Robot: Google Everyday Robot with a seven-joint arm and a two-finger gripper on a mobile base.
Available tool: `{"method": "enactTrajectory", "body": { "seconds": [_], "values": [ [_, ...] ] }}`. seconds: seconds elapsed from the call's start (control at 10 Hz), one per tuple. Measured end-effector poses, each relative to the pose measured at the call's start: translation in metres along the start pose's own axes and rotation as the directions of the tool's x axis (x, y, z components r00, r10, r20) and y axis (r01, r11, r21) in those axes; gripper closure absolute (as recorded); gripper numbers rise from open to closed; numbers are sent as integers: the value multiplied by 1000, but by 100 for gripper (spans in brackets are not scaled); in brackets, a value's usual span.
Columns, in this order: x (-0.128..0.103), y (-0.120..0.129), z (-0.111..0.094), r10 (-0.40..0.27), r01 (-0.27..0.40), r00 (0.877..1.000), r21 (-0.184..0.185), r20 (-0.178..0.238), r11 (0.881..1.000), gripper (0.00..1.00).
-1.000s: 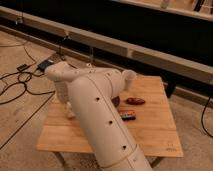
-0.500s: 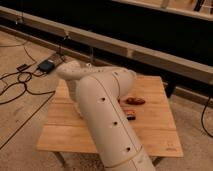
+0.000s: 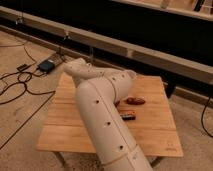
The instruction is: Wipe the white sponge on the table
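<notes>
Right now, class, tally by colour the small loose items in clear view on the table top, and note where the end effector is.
Reddish-brown item: 1
Dark-and-orange item: 1
Total on the table: 2
End effector: out of sight behind the arm.

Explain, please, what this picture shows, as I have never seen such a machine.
There is one camera view, looking down along the robot's own arm. The big cream jointed tube is that arm, bent over a low table with a light bamboo-plank top. Its two-finger gripper is hidden behind the bent arm above the table, so whether it holds anything cannot be seen. On the table lie a small reddish-brown oblong object and a small dark flat object with orange on it. No white sponge shows. Dark cables and a black box lie on the floor beyond.
</notes>
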Motion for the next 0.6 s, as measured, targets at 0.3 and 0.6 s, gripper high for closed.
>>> {"method": "enactTrajectory", "body": {
  "seconds": [0.3,0.6],
  "values": [
    [-32,19,-19,-49,48,998,28,43,998,96],
    [-49,54,-31,-110,109,992,17,65,994,96]
  ]
}}
